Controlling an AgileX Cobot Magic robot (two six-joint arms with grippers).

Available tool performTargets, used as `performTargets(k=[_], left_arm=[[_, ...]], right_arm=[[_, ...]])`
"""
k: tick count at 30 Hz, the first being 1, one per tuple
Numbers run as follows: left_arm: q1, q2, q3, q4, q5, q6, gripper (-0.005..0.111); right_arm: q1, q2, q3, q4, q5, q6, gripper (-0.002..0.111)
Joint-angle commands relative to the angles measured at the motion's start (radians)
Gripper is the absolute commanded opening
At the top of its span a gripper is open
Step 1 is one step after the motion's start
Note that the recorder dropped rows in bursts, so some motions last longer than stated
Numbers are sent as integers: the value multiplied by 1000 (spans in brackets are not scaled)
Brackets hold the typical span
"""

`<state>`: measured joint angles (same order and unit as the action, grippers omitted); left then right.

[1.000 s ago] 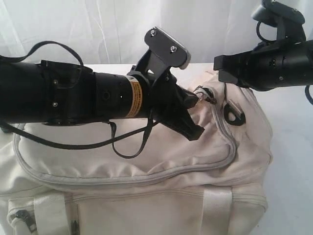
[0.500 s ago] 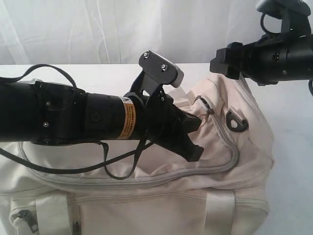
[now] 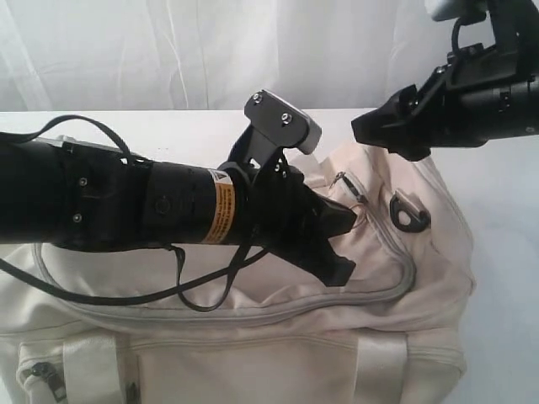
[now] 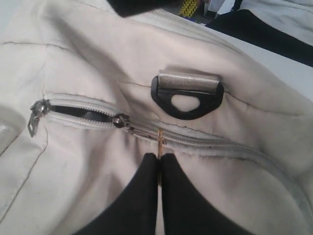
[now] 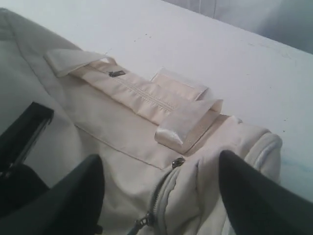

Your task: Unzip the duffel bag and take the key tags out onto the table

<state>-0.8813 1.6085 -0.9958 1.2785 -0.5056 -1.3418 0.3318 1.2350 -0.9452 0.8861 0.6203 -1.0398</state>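
The cream duffel bag point(image 3: 253, 337) fills the front of the white table point(image 3: 168, 126). My left gripper point(image 3: 350, 220) lies across its top, shut on the thin zipper pull point(image 4: 160, 142) of the grey zipper point(image 4: 220, 146). A short stretch of that zipper point(image 4: 80, 114) gapes, dark inside. My right gripper point(image 3: 381, 135) hangs open above the bag's far right end, its fingers point(image 5: 244, 196) straddling the end of the zipper point(image 5: 168, 188) without touching it. The key tags are hidden.
A black D-ring point(image 3: 408, 210) sits on the bag just beyond the zipper. A pale webbing strap point(image 5: 181, 122) lies folded on the bag's end panel. A white curtain point(image 3: 168, 50) backs the table. Bare tabletop point(image 5: 205, 44) lies past the bag's end.
My right gripper has risen off the bag's end, tilted downward, and now stands open. My left arm has shifted slightly, still pinching the zipper pull.
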Motion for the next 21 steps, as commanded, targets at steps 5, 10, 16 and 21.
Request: performTargets(k=[5,10,16,21], left_arm=[[1,-15,7,77,-23,-24,0],[1,-15,7,122,-25,-60,0],[1,-15,7,250,-87,-164,0],[1,-15,7,255,-150,-173,0]], right_arm=[[39,-36,-13,-104,28,-340,63],[39,-36,-13,-177,-33,-370,63],[39,-32,-10,-255,-41,-398,63],[50,23,-10,-216,4,-297,63]])
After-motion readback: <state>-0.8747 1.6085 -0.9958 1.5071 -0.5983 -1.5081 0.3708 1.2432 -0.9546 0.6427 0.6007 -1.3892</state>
